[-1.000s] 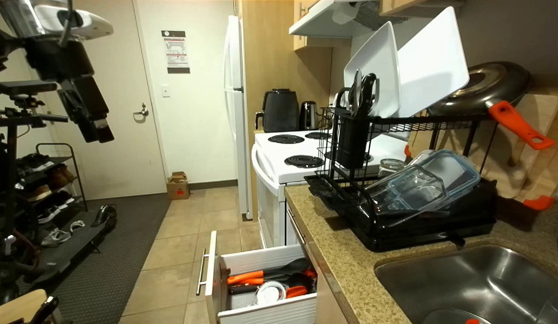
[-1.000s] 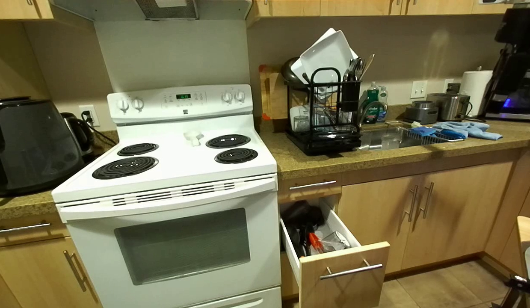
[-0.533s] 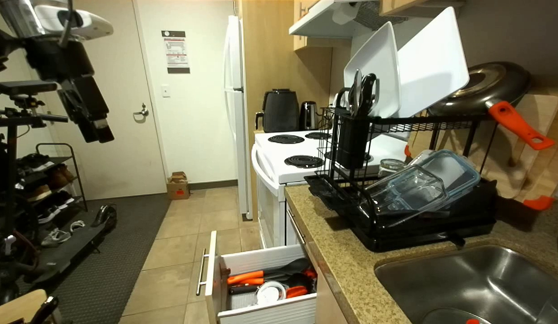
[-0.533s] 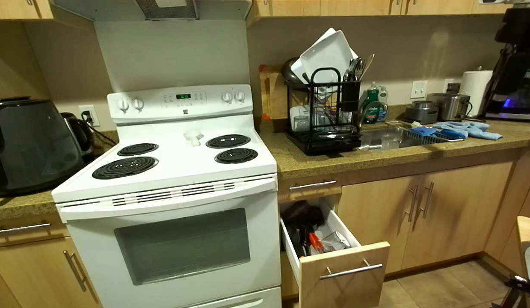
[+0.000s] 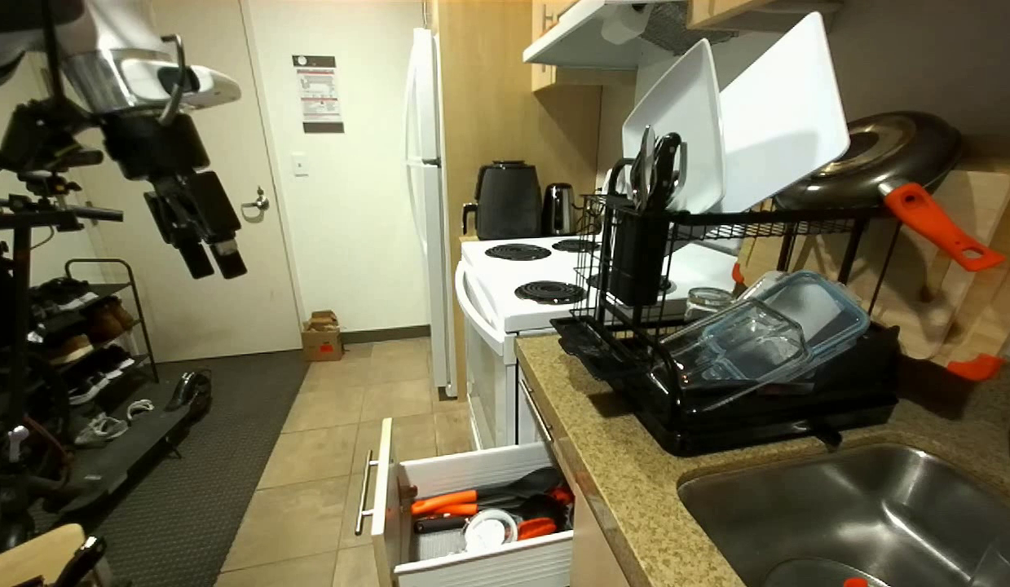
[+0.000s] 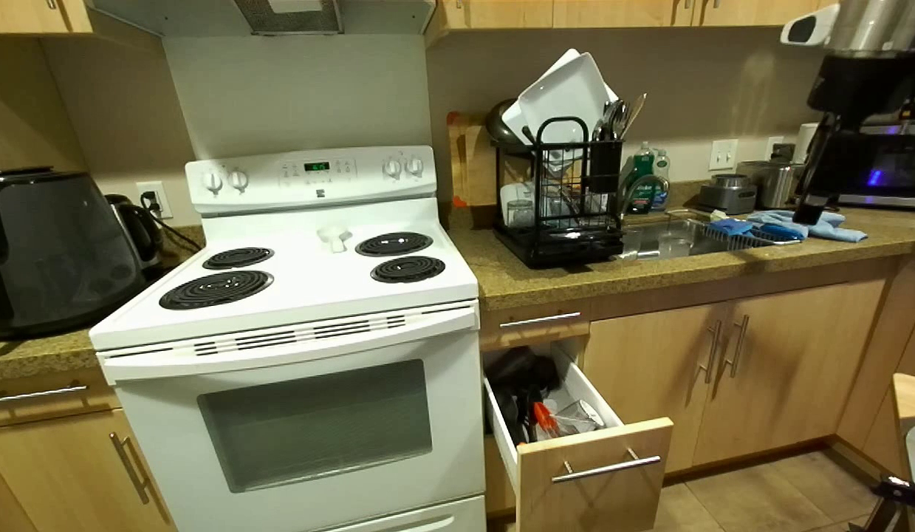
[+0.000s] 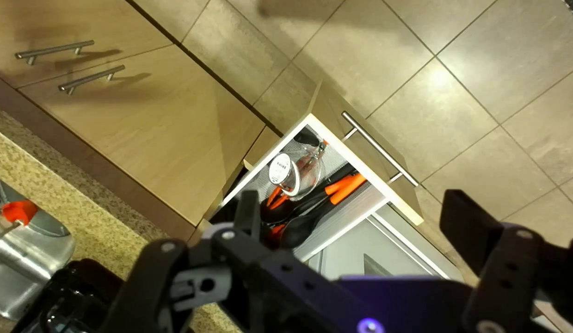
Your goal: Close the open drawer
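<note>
- In an exterior view, the drawer (image 5: 505,567) is standing pulled out below the front edge of the counter (image 5: 619,465), near the corner by the stove (image 5: 496,277); its handle (image 5: 364,493) is facing away from that edge.
- The claw (image 5: 215,259) is hanging on the floor side of the same edge, well apart from the handle; its fingertips are standing apart and gripping nothing.
- In an exterior view, the drawer front (image 6: 590,495) is jutting past the counter's front edge, with nothing touching it; the step in hand is probably lining up, pushing not yet starting.
- Just under the counter's edge, the upper pull (image 6: 540,320) is sticking out, so the final push should be staying lower than it.
- In the wrist view, the fingers (image 7: 469,231) are spanning a wide gap; utensils (image 7: 348,189) are lying inside the drawer, so descending straight down would be risking a snag.
- Clearing the handle first, away from the counter's edge, then lowering outside the drawer front, should be working better.
- Bringing the fingertips together, then pressing mid-width and squarely toward the counter's front edge, should be keeping the drawer from binding.
</note>
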